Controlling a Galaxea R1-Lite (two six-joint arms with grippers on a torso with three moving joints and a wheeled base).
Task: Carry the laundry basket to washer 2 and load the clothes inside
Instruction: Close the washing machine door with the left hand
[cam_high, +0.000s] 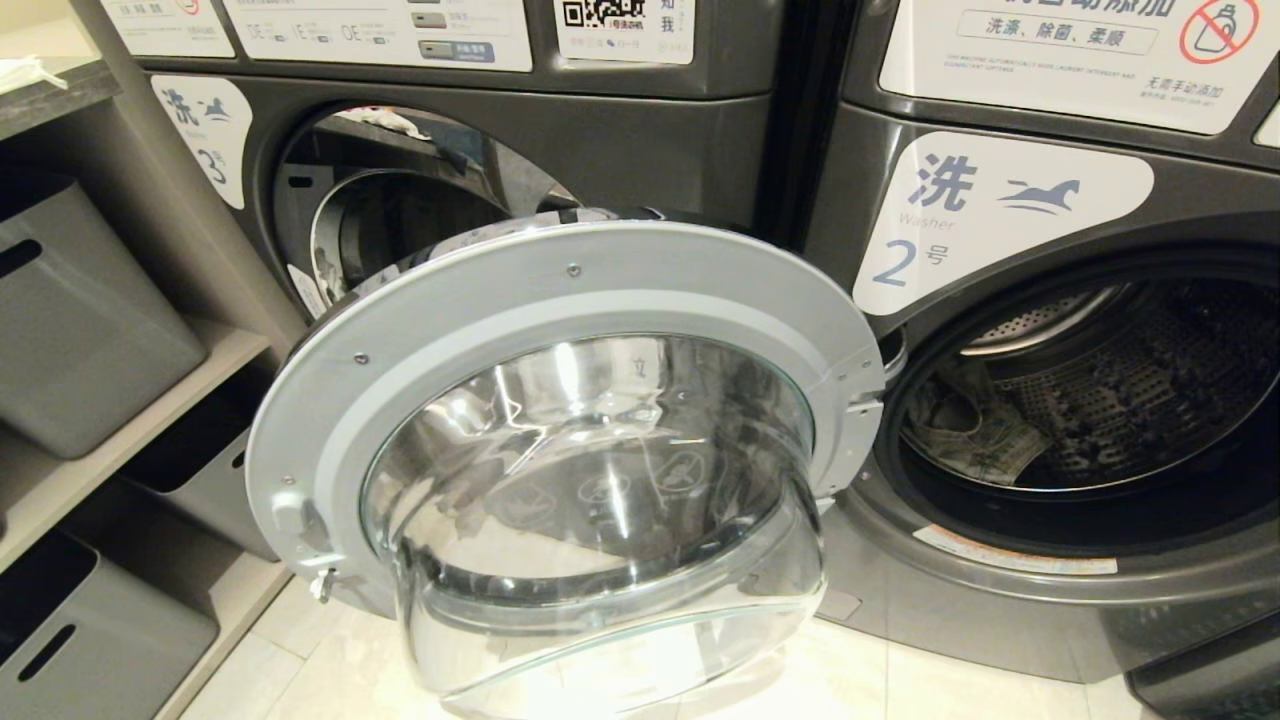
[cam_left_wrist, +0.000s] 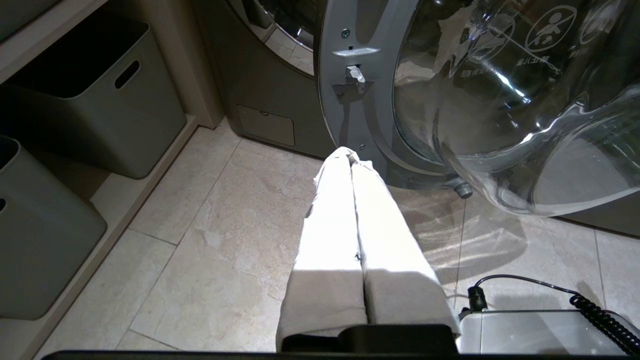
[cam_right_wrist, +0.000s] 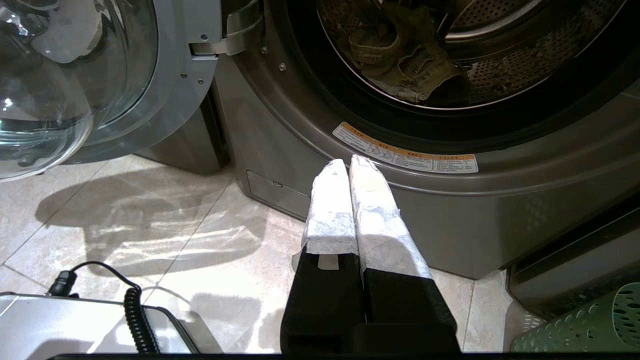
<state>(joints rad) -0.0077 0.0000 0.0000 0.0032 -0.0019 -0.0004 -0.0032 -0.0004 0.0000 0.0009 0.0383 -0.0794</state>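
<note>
Washer 2 (cam_high: 1000, 215) stands at the right with its door swung wide open (cam_high: 560, 460) toward the left. The grey-beige denim clothes (cam_high: 965, 435) lie inside its drum, seen as the clothes (cam_right_wrist: 407, 65) in the right wrist view too. A corner of the green laundry basket (cam_right_wrist: 585, 327) sits on the floor right of the washer. My right gripper (cam_right_wrist: 349, 162) hangs shut and empty low in front of washer 2's front panel. My left gripper (cam_left_wrist: 351, 154) is shut and empty, low by the open door's latch edge. Neither arm shows in the head view.
Washer 3 (cam_high: 200, 125) stands left of washer 2, its opening partly behind the open door. Grey storage bins (cam_high: 80, 320) fill shelves at the far left. The robot's grey base with a coiled cable (cam_right_wrist: 132, 315) lies low between the grippers. Beige tiles (cam_left_wrist: 200, 240) cover the floor.
</note>
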